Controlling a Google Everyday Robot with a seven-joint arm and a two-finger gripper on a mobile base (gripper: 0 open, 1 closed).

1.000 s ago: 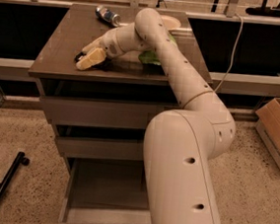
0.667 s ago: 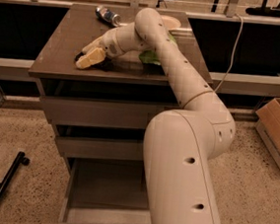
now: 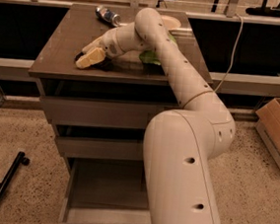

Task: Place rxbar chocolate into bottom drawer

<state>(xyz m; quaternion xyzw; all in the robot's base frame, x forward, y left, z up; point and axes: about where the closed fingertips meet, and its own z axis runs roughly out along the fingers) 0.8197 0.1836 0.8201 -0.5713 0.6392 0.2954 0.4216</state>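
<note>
My gripper [image 3: 89, 54] is low over the left front part of the cabinet top [image 3: 62, 47], with the arm reaching across from the right. A small dark flat shape, which looks like the rxbar chocolate [image 3: 104, 64], lies on the top right under and beside the gripper, mostly hidden by it. I cannot tell whether the gripper holds it. The bottom drawer [image 3: 107, 190] is pulled open below, its flat grey floor bare; my arm hides its right part.
A blue-and-silver can [image 3: 108, 16] lies at the back of the top. A green bag [image 3: 152, 56] and a pale plate [image 3: 169, 21] sit behind my arm. Two shut drawers are above the open one. A cardboard box [image 3: 276, 132] stands right, a black pole [image 3: 1, 185] left.
</note>
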